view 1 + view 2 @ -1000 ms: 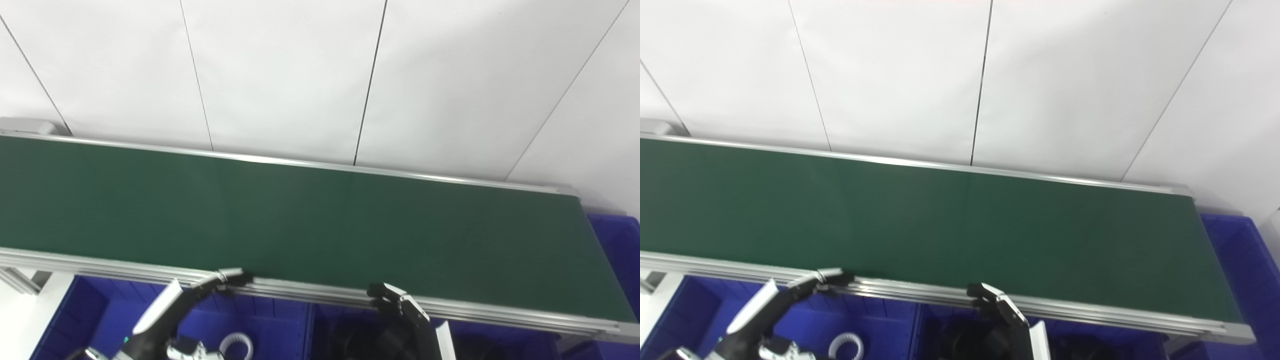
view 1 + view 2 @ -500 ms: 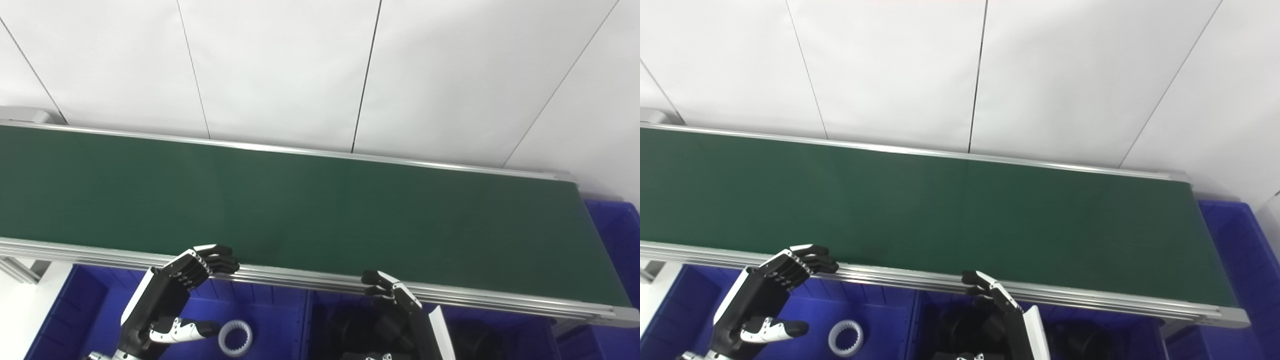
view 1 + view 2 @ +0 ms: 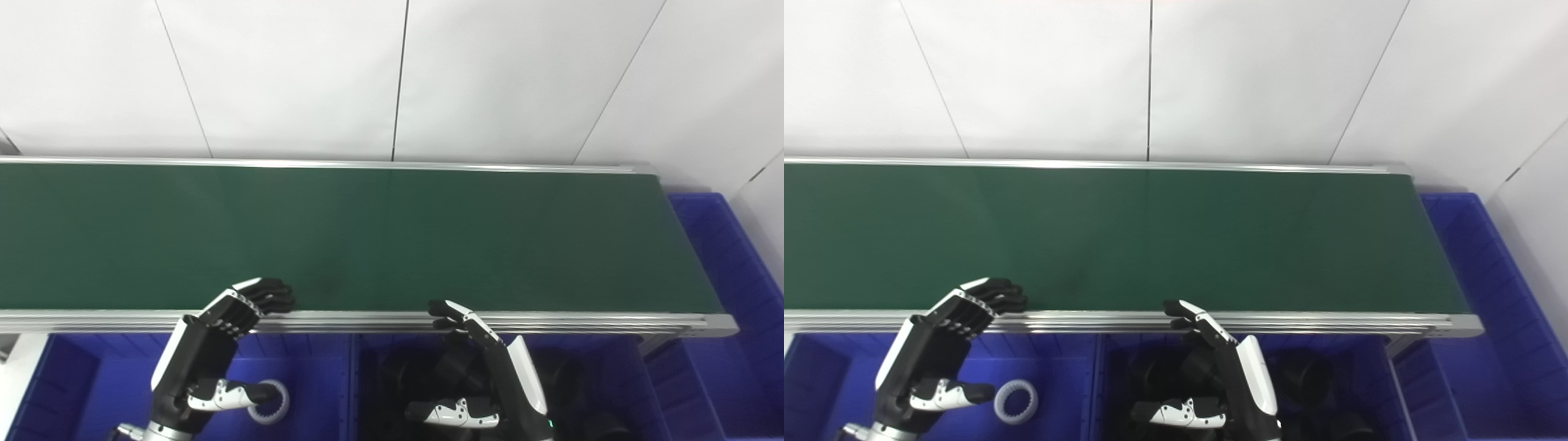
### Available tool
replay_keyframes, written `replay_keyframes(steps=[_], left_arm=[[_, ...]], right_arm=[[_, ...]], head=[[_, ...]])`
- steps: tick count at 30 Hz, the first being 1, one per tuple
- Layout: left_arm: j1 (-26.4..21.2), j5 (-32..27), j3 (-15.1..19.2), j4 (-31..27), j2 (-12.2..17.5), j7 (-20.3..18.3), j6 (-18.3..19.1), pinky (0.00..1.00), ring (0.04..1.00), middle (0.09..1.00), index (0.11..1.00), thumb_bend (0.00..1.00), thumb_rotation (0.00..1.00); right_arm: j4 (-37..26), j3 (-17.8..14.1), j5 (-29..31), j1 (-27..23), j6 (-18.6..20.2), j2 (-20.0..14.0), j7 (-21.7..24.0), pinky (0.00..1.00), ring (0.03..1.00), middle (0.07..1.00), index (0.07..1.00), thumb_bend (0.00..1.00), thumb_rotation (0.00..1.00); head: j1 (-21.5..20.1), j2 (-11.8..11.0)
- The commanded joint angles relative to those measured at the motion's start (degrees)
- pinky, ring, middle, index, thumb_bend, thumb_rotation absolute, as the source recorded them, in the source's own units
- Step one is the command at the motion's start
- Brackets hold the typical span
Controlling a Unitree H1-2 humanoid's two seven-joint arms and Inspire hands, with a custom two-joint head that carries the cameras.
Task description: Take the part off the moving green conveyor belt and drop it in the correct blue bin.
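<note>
The green conveyor belt (image 3: 380, 236) runs across the picture and carries no part. My left hand (image 3: 211, 349) hovers open at the belt's near rail, left of centre, its fingertips over the rail and nothing in it. My right hand (image 3: 490, 373) is open too, right of centre, fingertips at the rail. Below the left hand a blue bin (image 3: 122, 392) holds a white toothed ring (image 3: 1017, 401). The blue bin (image 3: 1329, 343) under the right hand holds several black round parts (image 3: 1307, 370).
A third blue bin (image 3: 719, 257) stands past the belt's right end. The aluminium rail (image 3: 612, 318) edges the belt on the near side. A white panelled wall (image 3: 392, 73) rises behind the belt.
The camera has tilted and swung, so the whole picture shifted and the belt now looks level. Both hands have come up further into view, and the left hand's fingers have spread over the rail.
</note>
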Motion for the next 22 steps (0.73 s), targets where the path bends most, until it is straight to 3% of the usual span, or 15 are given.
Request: replay_keyframes(steps=[1, 13, 22], left_arm=[[-1.52, 1.27, 0.09, -1.48, 0.00, 0.46, -1.20, 0.69, 0.730, 0.754, 0.752, 1.00, 0.34], [-0.69, 3.15, 1.87, -1.35, -0.33, 2.96, -2.08, 0.70, 0.742, 0.758, 0.762, 1.00, 0.32], [1.75, 4.15, 4.53, -2.45, -1.23, 4.27, -2.41, 0.71, 0.746, 0.776, 0.782, 1.00, 0.33]], right_arm=[[-1.93, -0.30, 0.81, -0.32, 0.86, 0.89, 0.68, 0.64, 0.729, 0.787, 0.808, 0.98, 0.48], [-4.02, -0.67, 5.44, -1.42, 3.85, 1.52, 5.08, 0.69, 0.785, 0.834, 0.846, 0.97, 0.43], [-6.07, -0.50, 5.56, -1.70, 6.74, 1.19, 8.02, 0.70, 0.787, 0.843, 0.853, 0.95, 0.39]], head=[[0.37, 0.43], [3.51, 2.11], [5.29, 3.83]])
